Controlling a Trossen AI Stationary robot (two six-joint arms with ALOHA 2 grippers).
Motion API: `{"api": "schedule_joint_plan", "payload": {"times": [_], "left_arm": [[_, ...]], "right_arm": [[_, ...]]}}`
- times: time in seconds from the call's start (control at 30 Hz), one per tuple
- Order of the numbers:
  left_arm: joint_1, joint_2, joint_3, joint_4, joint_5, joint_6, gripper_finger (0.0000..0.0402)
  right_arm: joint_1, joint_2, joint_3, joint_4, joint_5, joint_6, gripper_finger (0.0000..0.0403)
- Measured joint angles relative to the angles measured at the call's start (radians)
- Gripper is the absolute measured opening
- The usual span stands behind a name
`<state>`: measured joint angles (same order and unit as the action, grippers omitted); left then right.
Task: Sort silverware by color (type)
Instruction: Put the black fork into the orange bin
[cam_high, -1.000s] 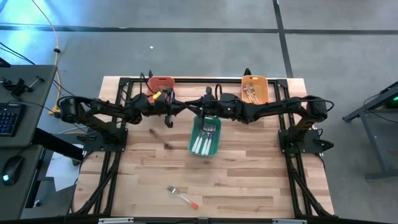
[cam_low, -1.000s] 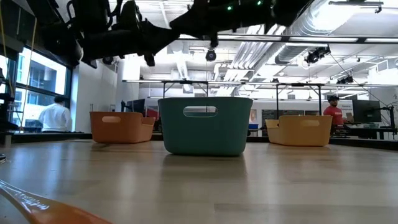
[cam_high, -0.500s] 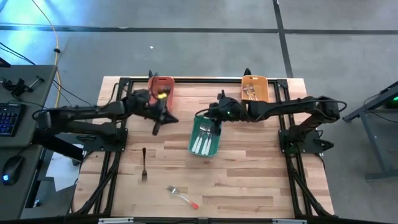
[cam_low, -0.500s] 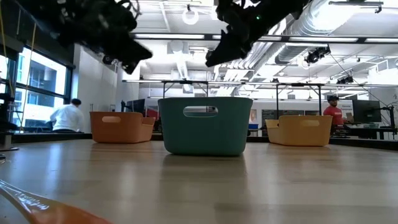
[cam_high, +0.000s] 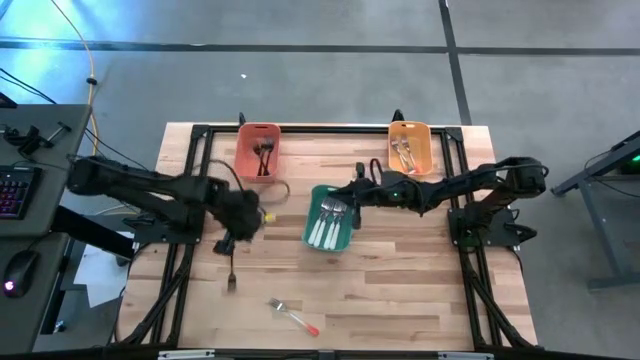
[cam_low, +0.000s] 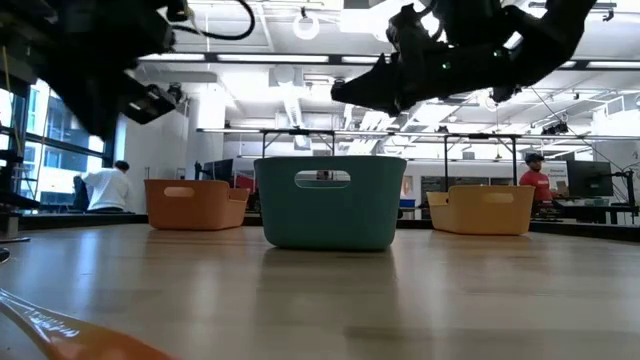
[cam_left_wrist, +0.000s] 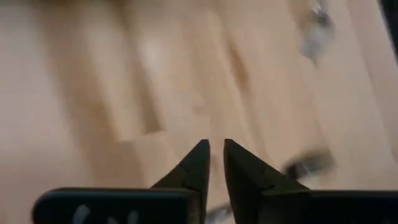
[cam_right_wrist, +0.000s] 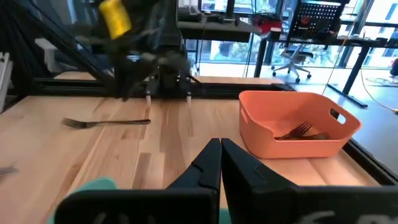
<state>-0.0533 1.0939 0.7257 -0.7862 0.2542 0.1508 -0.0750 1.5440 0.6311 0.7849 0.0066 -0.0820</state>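
Note:
My left gripper (cam_high: 230, 238) hangs over the table's left half, just beyond a dark-handled fork (cam_high: 232, 270) that lies flat on the wood. Its fingers (cam_left_wrist: 216, 149) stand almost together and hold nothing. My right gripper (cam_high: 350, 192) hovers shut and empty (cam_right_wrist: 220, 148) over the far right corner of the teal bin (cam_high: 330, 217), which holds white-handled pieces. An orange-red-handled fork (cam_high: 293, 317) lies near the front edge. The salmon bin (cam_high: 258, 150) holds dark forks. The orange bin (cam_high: 410, 147) holds more silverware.
The three bins stand in the table's far half, with the teal one in the middle (cam_low: 330, 205). Black frame rails run along the left, right and far sides. The wood between the bins and the front edge is bare apart from the two forks. People show in the room behind.
My left gripper has swung from beside the salmon bin toward the table's near left and come down over the dark fork. That fork lies where none showed a second ago. My right gripper has drawn back a little toward the table's right, staying over the teal bin.

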Motion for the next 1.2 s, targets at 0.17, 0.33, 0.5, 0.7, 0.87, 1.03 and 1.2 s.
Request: {"api": "schedule_joint_plan", "payload": {"times": [0.17,0.33,0.5,0.7,0.87,1.03,1.2], "left_arm": [[-0.156,0.119,0.015,-0.039,-0.001,0.044,0.0081],[-0.287,0.236,0.014,-0.060,-0.010,0.150,0.0115],[-0.391,0.328,0.014,-0.064,-0.076,0.245,0.0126],[-0.467,0.412,0.014,-0.054,-0.134,0.281,0.0121],[-0.504,0.476,0.018,-0.052,-0.164,0.299,0.0107],[-0.506,0.499,0.018,-0.043,-0.211,0.312,0.0053],[-0.457,0.456,0.013,-0.024,-0.230,0.251,0.0010]], "right_arm": [[0.005,-0.014,-0.013,0.002,-0.004,0.022,0.0000],[0.032,-0.019,-0.013,-0.002,-0.002,0.016,0.0000],[0.062,-0.019,-0.013,-0.002,0.025,0.011,0.0000],[0.094,-0.019,-0.013,-0.002,0.057,-0.005,0.0000],[0.104,-0.019,-0.013,-0.002,0.057,-0.011,0.0000],[0.104,-0.019,-0.012,-0.002,0.061,-0.018,0.0000],[0.104,-0.019,-0.012,-0.002,0.060,-0.030,0.0000]]}}
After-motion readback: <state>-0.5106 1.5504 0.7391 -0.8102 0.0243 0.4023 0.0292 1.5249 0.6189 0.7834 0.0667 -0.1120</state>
